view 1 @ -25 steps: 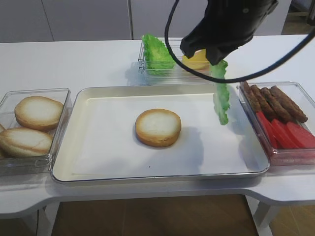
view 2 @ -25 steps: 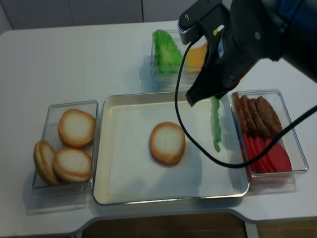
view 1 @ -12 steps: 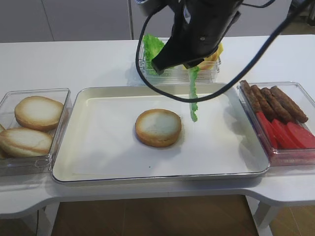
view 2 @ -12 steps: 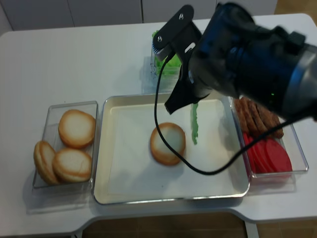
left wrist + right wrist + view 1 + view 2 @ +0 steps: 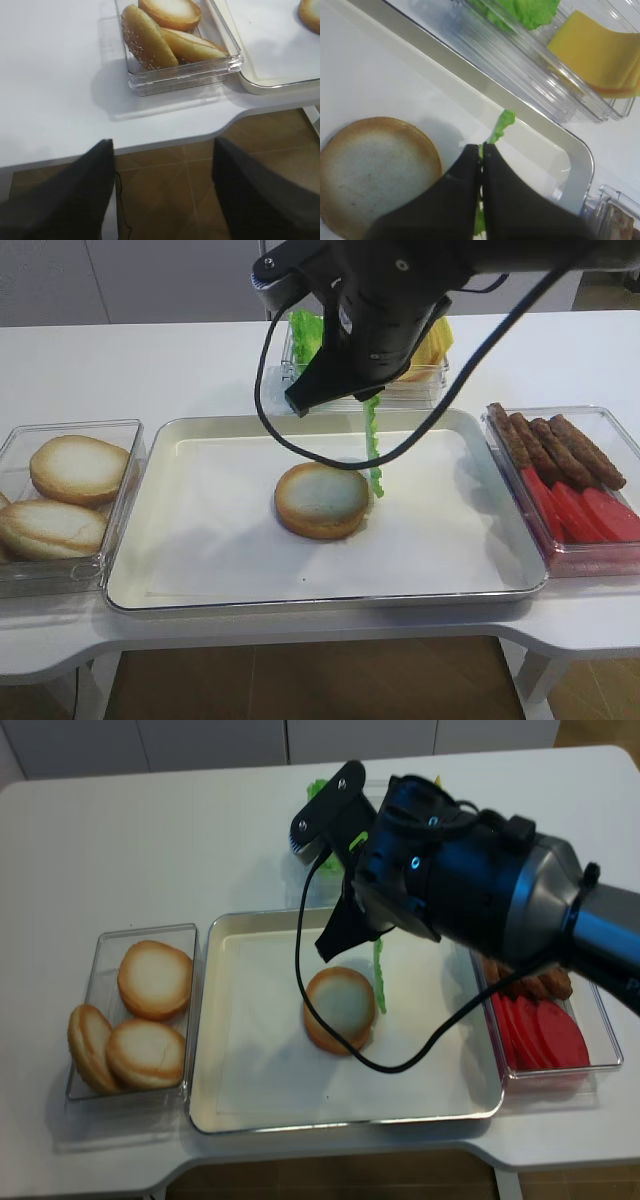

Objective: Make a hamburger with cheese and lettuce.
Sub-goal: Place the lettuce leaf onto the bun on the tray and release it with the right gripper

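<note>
right gripper (image 5: 481,150) pinches a lettuce leaf (image 5: 371,445), dangling just right of the hamburger bun (image 5: 321,499); no writing readable.

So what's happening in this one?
The right gripper is shut on a lettuce leaf, which hangs down by the right edge of the bun half on the metal tray. The bun is bare so far. The cheese sits in its clear container behind the tray. The left gripper is open off the table's near-left edge, by the box of spare buns.
</note>
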### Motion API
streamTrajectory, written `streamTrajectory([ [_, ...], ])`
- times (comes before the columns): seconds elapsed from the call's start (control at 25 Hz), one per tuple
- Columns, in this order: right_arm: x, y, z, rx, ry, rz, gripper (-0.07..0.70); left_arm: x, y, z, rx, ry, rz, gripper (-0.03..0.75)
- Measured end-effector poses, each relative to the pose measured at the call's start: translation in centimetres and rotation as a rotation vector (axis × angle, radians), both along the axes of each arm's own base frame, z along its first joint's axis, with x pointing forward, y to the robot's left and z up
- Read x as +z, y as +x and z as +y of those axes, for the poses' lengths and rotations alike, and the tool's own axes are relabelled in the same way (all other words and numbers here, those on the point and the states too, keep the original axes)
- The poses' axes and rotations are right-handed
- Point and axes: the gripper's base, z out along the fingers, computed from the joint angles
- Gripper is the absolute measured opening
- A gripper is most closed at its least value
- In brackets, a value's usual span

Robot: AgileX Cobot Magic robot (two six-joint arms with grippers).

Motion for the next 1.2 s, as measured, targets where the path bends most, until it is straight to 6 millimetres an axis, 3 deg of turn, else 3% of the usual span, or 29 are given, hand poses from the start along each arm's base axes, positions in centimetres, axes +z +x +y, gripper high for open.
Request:
streamTrajectory([
  [0.28, -1.0, 0.1, 0.5, -0.016, 0.029, 0.046, 0.001, 0.0, 0.0, 0.0, 0.0, 0.0, 0.0, 0.459],
  [1.2, -1.1, -0.6, 2.0, -0.062, 0.268, 0.15, 0.001, 0.0, 0.0, 0.0, 0.0, 0.0, 0.0, 0.459],
])
